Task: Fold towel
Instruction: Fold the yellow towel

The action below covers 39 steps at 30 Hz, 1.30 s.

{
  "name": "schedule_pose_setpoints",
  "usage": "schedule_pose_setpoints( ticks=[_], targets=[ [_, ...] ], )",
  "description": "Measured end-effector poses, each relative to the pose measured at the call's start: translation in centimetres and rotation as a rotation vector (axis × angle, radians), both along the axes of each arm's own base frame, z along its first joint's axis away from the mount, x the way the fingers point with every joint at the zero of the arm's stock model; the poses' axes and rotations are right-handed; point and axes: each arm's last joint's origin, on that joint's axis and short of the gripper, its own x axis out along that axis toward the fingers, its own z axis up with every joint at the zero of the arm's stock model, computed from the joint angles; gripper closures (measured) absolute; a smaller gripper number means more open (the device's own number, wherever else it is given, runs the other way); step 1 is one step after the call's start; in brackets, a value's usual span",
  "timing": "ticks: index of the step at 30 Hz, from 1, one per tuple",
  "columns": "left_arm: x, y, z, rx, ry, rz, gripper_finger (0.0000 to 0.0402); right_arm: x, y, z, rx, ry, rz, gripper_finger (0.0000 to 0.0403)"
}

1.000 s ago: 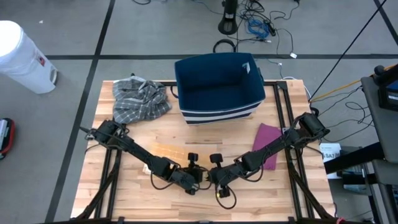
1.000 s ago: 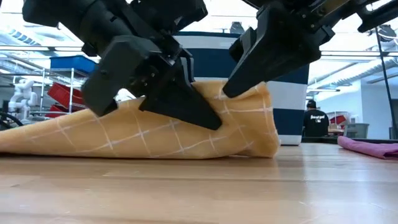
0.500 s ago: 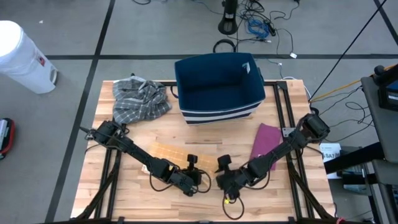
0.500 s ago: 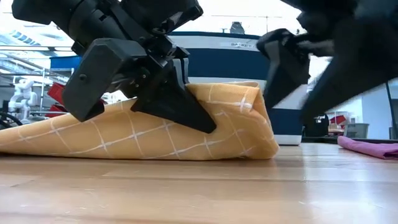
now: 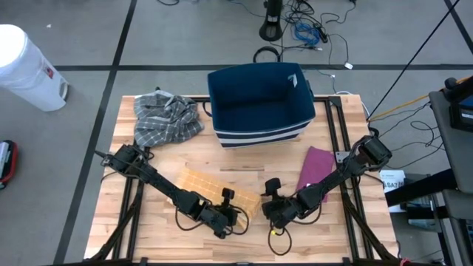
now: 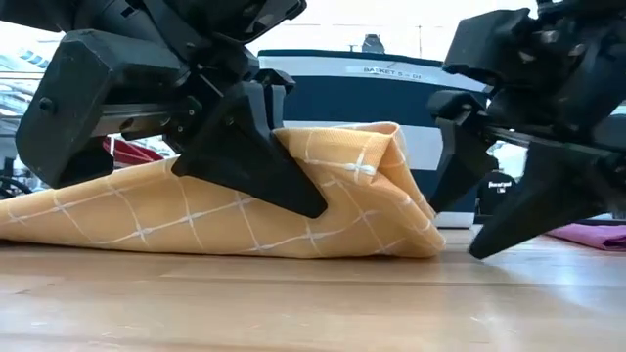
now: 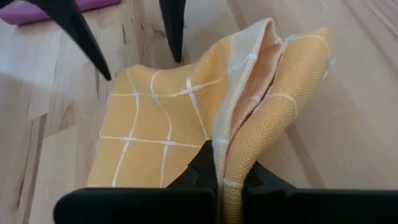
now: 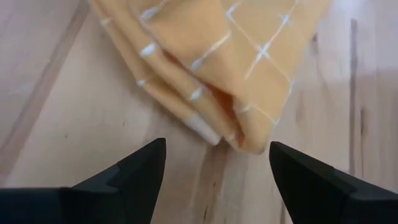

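Yellow towel: a yellow towel [image 5: 209,189] with white grid lines lies on the near middle of the wooden table [image 5: 244,159]; one end is doubled over into a raised fold, the rest trails flat toward the left arm's side
Left claw: the left claw [image 7: 221,180] is down at that folded end, fingers pressed together on the towel's edge; in the wrist view the cloth stands up right between them; in the low view it sits on top of the fold
Right claw: the right claw [image 8: 214,163] is just beside the fold, fingers spread wide, tips close to the table, holding nothing; the towel's folded corner lies ahead of it, apart from both tips
Blue basket: a dark blue basket [image 5: 259,103] with white stripes stands at the far middle of the table
Grey cloth: a crumpled grey checked cloth [image 5: 166,117] lies at the far left corner
Purple cloth: a purple cloth [image 5: 316,170] lies on the right side, partly under the right arm
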Motion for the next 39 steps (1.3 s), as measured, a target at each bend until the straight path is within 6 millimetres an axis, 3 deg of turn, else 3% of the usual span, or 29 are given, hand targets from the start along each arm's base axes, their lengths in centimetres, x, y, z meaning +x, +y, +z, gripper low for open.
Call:
schedule_pose_setpoints(
  ticks=[11, 18, 23, 33, 39],
  targets=[
    [0.0, 0.0, 0.0, -0.003, -0.005, 0.0, 0.0398, 0.3, -0.3, -0.1, -0.056, -0.029, 0.061, 0.0131],
    [0.2, -0.1, 0.3, -0.018, -0.035, -0.001, 0.0398, 1.5, -0.3, -1.5, -0.062, -0.062, 0.098, 0.0143],
    [0.2, -0.2, 0.3, -0.02, -0.033, -0.003, 0.0398, 1.6, -0.1, -1.8, -0.067, -0.077, 0.085, 0.0204],
    [0.0, -0.7, 0.3, -0.026, -0.04, -0.009, 0.0398, 0.2, 1.2, -1.9, -0.111, -0.023, 0.142, 0.0387],
    [-0.4, -2.1, 0.8, 0.008, -0.101, -0.093, 0.0398, -0.5, 2.0, 0.4, -0.112, 0.013, 0.16, 0.0399]
  ],
)
